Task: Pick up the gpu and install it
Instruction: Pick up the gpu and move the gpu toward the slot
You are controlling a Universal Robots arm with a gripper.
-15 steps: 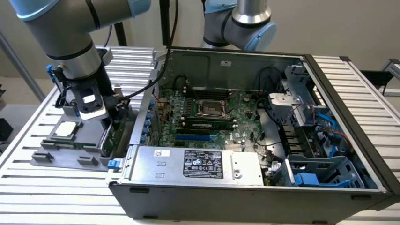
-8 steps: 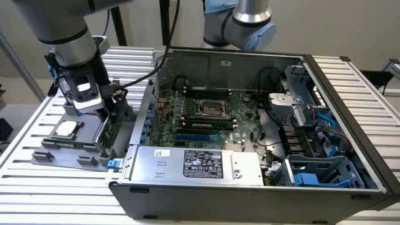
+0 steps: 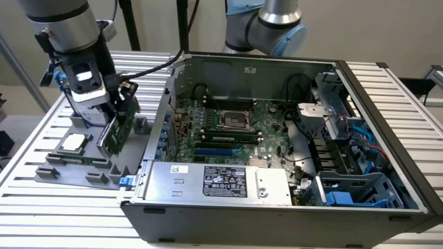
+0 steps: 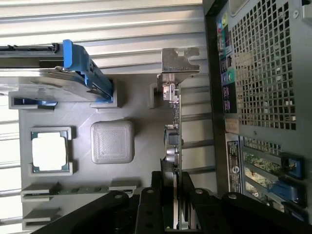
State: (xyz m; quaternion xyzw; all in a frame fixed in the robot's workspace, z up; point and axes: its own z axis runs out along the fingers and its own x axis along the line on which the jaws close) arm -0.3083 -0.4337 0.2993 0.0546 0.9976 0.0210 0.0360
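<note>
Jaws: closed on the thin gpu (image 4: 174,146). The two matte black jaws press its flat faces from either side, and the card runs out from between them.
Gpu, build: a thin, flat rectangular card with a green circuit board, small silvery parts along its edge, and a stamped silver metal bracket (image 4: 179,61) at the end farthest from the jaws.
Gpu, direction: we see it held on edge. Its long axis runs roughly level from the jaws out over the fixture, bracket end farthest. In the exterior view it leans a little and shows its green face.
Gpu, place: over the grey fixture (image 3: 66,174), outside the computer case (image 3: 277,228) and just beside the case wall on the exterior view's left. We cannot tell whether its lower edge touches the fixture.
Fixture: matte grey plastic with a fine layered texture, low walls and pockets, and a raised square pad (image 4: 112,141) with rounded corners.
Fixture, contents: a square processor (image 4: 48,151) with a pale metal lid; a silver hard drive (image 4: 44,83) in a blue-handled carrier; a narrow green memory stick (image 4: 73,190).
Case: dark sheet steel, lying open, with a perforated rear panel (image 4: 263,63) and a green motherboard (image 3: 239,132) flat inside.
Tabletop (image 3: 35,207): ribbed aluminium slats.
</note>
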